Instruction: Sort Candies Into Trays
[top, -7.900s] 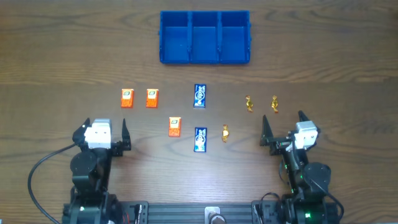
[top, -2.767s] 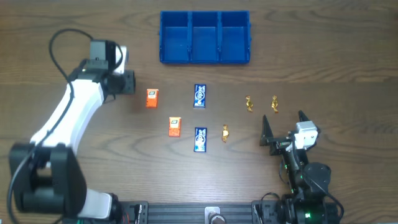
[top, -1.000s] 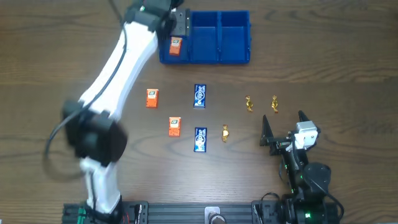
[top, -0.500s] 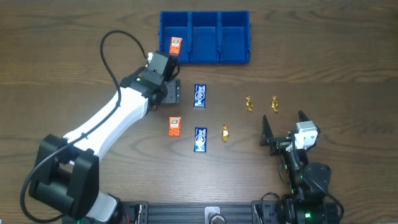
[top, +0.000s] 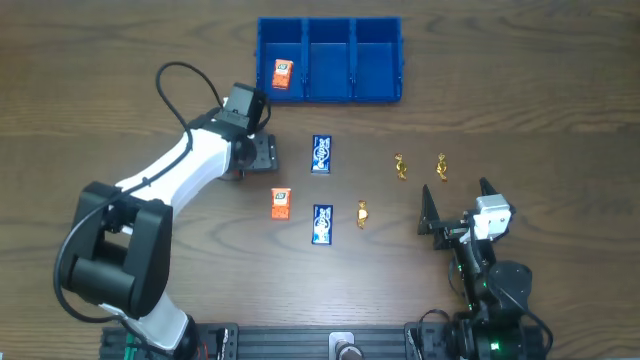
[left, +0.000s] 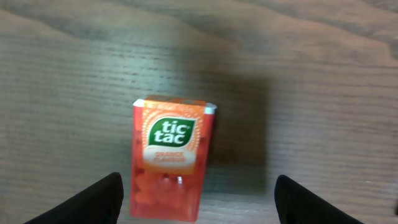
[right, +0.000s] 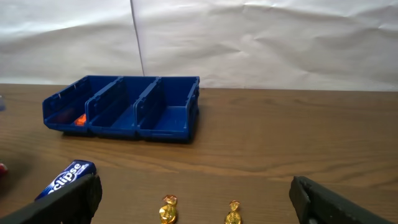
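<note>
Left gripper (top: 258, 152) is open and holds nothing. It sits low over the table near the upper gum pack (top: 321, 154).

Top view:
- Blue tray (top: 330, 22) at the far edge, with the binned orange box (top: 282, 74) in its left compartment.
- Loose orange box (top: 281, 203) lies flat, just beside the lower gum pack (top: 322, 224).
- Gold candies (top: 400, 166) are scattered on the right side.
- Right gripper (top: 455, 208) is parked by its base, jaws spread, holding nothing.

Left wrist view:
- Target orange box (left: 169, 155) lies flat on the wood between the fingers (left: 93, 202), touching neither.
- It sits closer to one finger than the other and is slightly skewed to them.

Right wrist view:
- Tray is well off, with a bit of orange in its end compartment.
- One gum pack and two gold candies lie nearer.

My read on the risks:
- With the box off-centre, the near finger would hit first on closing and could shove or twist it, leaving a corner grip that slips during the carry.
- Coming down too shallow means pinching only the top edge, and the smooth plastic could pop out.
- A sloppy release at the tray could put it in the wrong compartment or on the rim.
</note>
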